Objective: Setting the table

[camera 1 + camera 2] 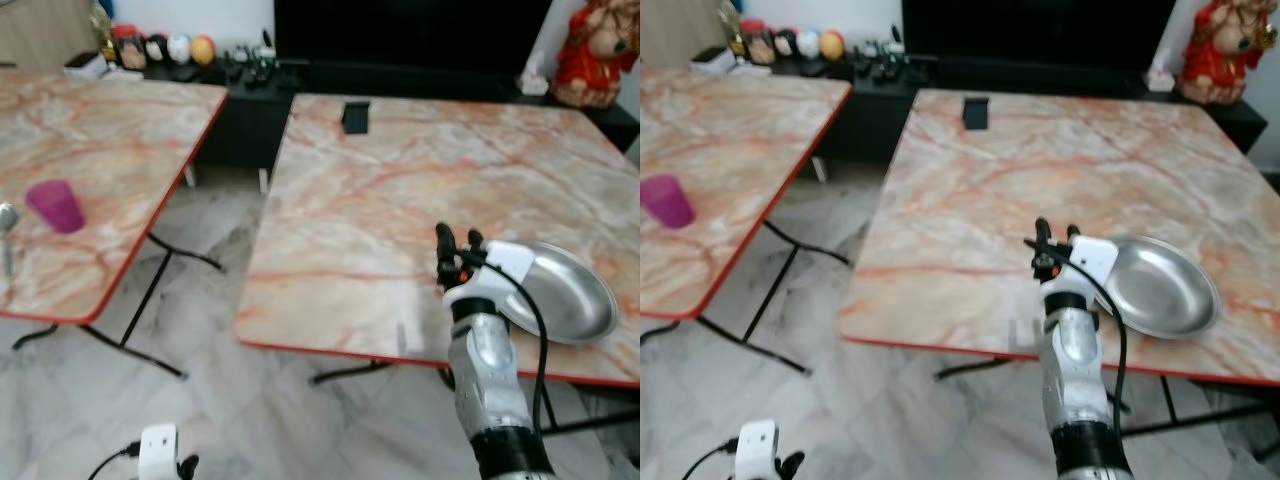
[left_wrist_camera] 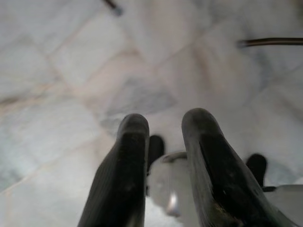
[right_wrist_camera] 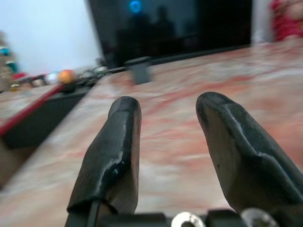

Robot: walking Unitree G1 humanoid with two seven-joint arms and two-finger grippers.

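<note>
From the left eye view, you have two marble-patterned folding tables with red edging in front of you. On the right table (image 1: 400, 190), a round metal plate (image 1: 565, 295) lies near the front edge, towards the front right corner. Your right gripper (image 1: 458, 240) is raised over that front edge, just beside the plate's left rim, with its two black fingers apart and nothing between them. A small black object (image 1: 355, 116) sits near the far edge of the same table. On the left table (image 1: 110, 150), a purple plastic cup (image 1: 56, 206) stands upright near the front edge, and a metal spoon (image 1: 6, 222) lies just beside it at the picture's left border. Your left gripper (image 1: 186, 466) hangs low over the marble floor (image 1: 230, 400).

The right eye view gives you the same layout, plus a red figurine (image 1: 1222, 50) on the dark cabinet beyond the table's far right corner.

In the left wrist view, your left fingers (image 2: 127, 175) are slightly apart, empty, over pale floor tiles.

In the right wrist view, your right fingers (image 3: 116, 151) stand open above the tabletop, holding nothing, with the black object and a dark screen (image 3: 170, 26) blurred beyond.
</note>
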